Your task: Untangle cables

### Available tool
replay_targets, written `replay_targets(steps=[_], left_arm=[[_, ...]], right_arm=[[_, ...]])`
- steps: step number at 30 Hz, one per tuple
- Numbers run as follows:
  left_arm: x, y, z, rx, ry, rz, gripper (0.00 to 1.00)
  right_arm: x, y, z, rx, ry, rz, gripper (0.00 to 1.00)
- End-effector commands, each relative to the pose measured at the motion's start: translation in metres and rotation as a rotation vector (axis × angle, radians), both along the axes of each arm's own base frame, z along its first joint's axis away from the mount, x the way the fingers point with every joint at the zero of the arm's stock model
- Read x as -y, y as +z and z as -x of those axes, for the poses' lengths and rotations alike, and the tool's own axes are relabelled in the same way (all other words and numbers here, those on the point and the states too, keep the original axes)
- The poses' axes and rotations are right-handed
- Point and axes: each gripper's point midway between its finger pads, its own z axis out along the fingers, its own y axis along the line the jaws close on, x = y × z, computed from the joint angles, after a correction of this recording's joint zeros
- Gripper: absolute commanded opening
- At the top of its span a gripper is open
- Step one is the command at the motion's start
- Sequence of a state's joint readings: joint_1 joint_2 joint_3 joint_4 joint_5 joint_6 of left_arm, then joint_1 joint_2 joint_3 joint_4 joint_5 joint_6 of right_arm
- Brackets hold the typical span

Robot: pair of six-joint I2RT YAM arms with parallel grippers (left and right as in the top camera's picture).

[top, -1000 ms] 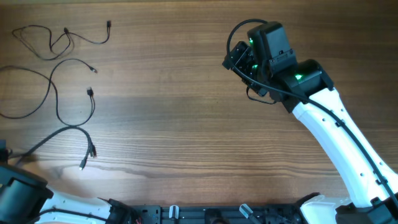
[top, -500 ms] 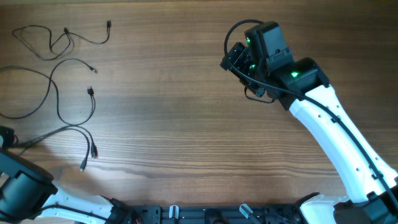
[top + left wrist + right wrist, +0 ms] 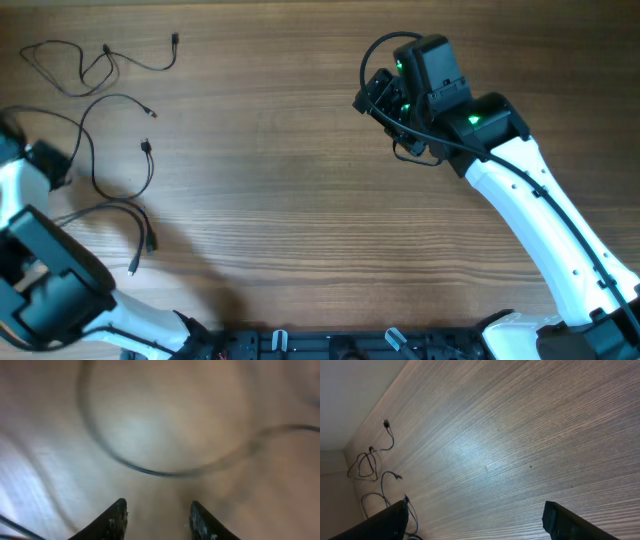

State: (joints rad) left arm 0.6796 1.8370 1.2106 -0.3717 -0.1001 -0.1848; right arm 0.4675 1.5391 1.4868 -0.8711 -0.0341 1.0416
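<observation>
Left arm had swung up along the left edge. Thin black slender cables (image 3: pixel 93 150) lay spread, one blurred loop just ahead of the left gripper (image 3: pixel 157 520), whose fingers were parted and empty. Right gripper (image 3: pixel 475 517) also gaped, cables well beyond it on the brown wooden table (image 3: pixel 280 200). Best to pinch a single strand, clear of crossings.

Wood-grain table (image 3: pixel 280 200), pale wall (image 3: pixel 355 390)

Cables (image 3: pixel 146 148) on left side of table (image 3: pixel 280 220)

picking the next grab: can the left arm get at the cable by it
Likely yes: the left tool is open, a cable lies just ahead of it, nothing between.
</observation>
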Motion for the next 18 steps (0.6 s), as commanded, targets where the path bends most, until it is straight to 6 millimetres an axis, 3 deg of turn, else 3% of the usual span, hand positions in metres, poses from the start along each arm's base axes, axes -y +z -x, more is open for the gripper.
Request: replay_targets(steps=[1,4,6,7,9,15,18], left_arm=[[0.058,0.019,-0.026,0.079,-0.022,0.131,0.39],[0.106,-0.017,0.0,-0.056,0.112,0.315,0.3],[0.132,-0.042,0.016,-0.149,0.11,0.364,0.13],[0.138,-0.047,0.019,-0.165,0.102,0.37,0.06],[0.153,-0.06,0.028,-0.202,0.078,0.38,0.04],[0.163,-0.063,0.036,-0.239,0.092,0.399,0.04],[0.155,-0.064,0.04,-0.257,0.109,0.351,0.04]], right_arm=[[-0.002,-0.007,-0.001,-0.012,0.02,0.008,0.88],[-0.003,-0.007,0.0,-0.015,0.025,0.004,0.89],[-0.005,-0.007,0.001,-0.021,0.035,-0.007,0.89],[-0.005,-0.007,0.001,-0.023,0.037,-0.009,0.89],[-0.005,-0.008,0.002,-0.028,0.037,-0.006,0.89],[-0.005,-0.008,0.003,-0.03,0.039,-0.009,0.89],[-0.005,-0.008,0.003,-0.03,0.039,-0.009,0.89]])
